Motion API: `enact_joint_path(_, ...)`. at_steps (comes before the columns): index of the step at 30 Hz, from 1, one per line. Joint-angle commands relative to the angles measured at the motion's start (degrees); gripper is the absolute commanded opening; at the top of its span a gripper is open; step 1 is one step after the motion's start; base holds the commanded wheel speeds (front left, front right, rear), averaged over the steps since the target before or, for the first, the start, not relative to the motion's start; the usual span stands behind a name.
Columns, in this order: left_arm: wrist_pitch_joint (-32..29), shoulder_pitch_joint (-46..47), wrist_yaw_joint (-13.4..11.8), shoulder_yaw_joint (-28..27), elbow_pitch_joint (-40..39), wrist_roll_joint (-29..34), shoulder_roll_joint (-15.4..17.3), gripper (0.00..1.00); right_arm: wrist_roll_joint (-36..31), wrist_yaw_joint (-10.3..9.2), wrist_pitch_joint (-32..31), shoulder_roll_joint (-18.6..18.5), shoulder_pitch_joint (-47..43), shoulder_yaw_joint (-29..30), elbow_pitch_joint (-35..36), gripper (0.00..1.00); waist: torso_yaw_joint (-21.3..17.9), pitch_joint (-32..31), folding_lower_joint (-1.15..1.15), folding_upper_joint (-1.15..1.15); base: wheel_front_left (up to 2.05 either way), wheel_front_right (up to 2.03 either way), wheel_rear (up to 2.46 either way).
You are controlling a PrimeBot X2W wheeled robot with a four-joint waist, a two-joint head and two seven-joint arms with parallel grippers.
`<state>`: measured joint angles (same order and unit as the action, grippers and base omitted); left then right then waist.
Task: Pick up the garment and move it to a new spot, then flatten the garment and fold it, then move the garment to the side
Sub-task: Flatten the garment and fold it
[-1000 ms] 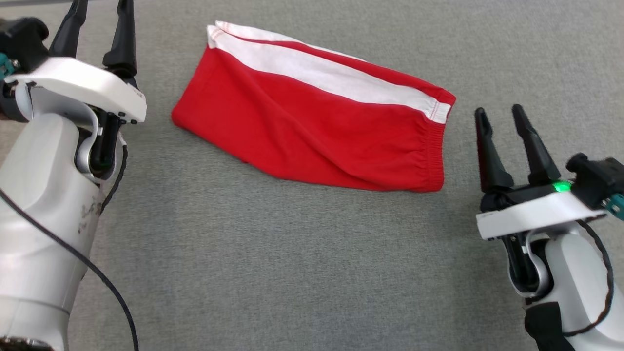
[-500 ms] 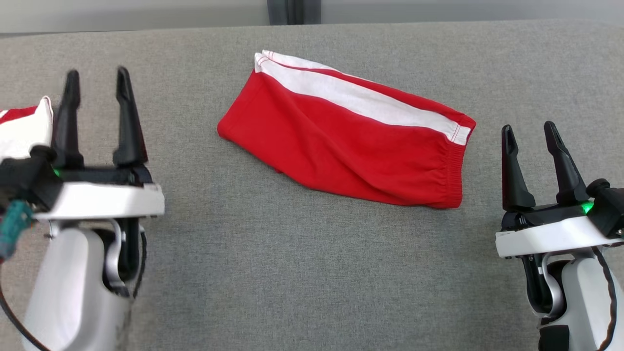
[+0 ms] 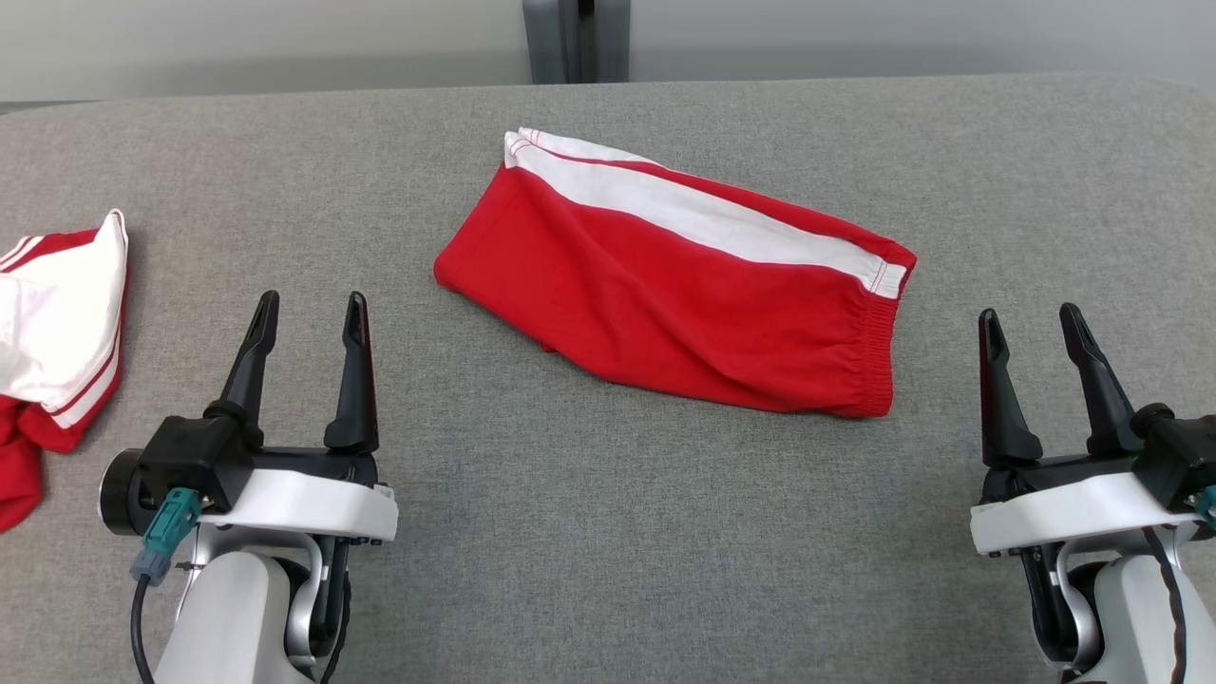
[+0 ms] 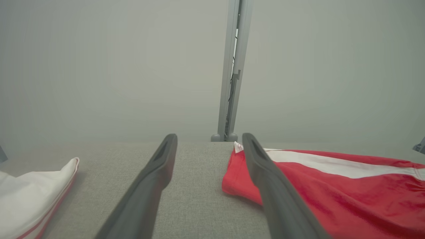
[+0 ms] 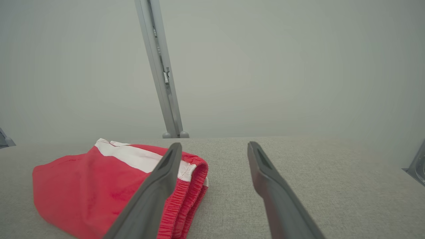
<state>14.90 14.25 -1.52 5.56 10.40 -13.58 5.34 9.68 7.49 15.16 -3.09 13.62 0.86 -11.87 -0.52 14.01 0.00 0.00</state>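
The garment [image 3: 684, 294] is a pair of red shorts with a white side stripe, folded flat and lying slantwise in the middle of the grey table [image 3: 608, 532]. Its elastic waistband points right. My left gripper [image 3: 309, 313] stands open, low on the left, a little left of the shorts' leg hem. My right gripper [image 3: 1031, 325] is open too, just right of the waistband. Nothing sits between either pair of fingers. The left wrist view has the garment [image 4: 332, 186] to the right of my left gripper [image 4: 209, 141]. In the right wrist view the garment [image 5: 99, 182] lies left of my right gripper [image 5: 214, 147].
A second red-and-white garment [image 3: 52, 323] lies crumpled at the table's left edge, also seen as cloth [image 4: 30, 196] in the left wrist view. A grey metal post [image 3: 575, 40] stands behind the table's far edge against a pale wall.
The head camera has tilted up, so the far edge and wall came into view. My left arm has drawn back from the far left to the near left. Both grippers stayed open.
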Motion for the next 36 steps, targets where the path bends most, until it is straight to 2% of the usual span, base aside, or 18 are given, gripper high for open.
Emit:
enact_joint_path(1,0.19,0.55,0.38,-0.09,0.82,0.31,0.22,1.00,-0.13,0.02,0.07,-0.01,-0.70,0.29,0.00,1.00,-0.07,0.08,0.00,0.00,0.00,0.00,0.00)
enact_joint_path(17,0.19,3.31,1.13,0.24,4.06,1.02,0.23,1.00,0.49,0.02,-0.57,0.05,-0.43,0.56,0.16,1.00,-0.27,0.35,0.00,0.00,0.00,0.00,0.00)
enact_joint_path(22,-2.08,6.87,3.09,1.82,6.60,0.26,0.18,1.00,1.01,0.03,-0.73,0.03,0.61,-0.15,0.47,1.00,-1.09,1.42,0.00,0.00,0.00,0.00,0.00)
enact_joint_path(30,-10.75,15.64,6.87,4.57,17.04,-3.53,-0.24,1.00,2.62,0.02,-0.28,0.01,2.15,-1.42,0.18,1.00,-4.23,3.74,0.00,0.00,0.00,0.00,0.00)
enact_joint_path(36,-15.38,22.12,7.84,4.54,27.87,-5.50,1.26,1.00,4.30,0.02,0.06,-0.01,2.71,-1.52,-0.45,1.00,-6.61,5.17,0.00,0.00,0.00,0.00,0.00)
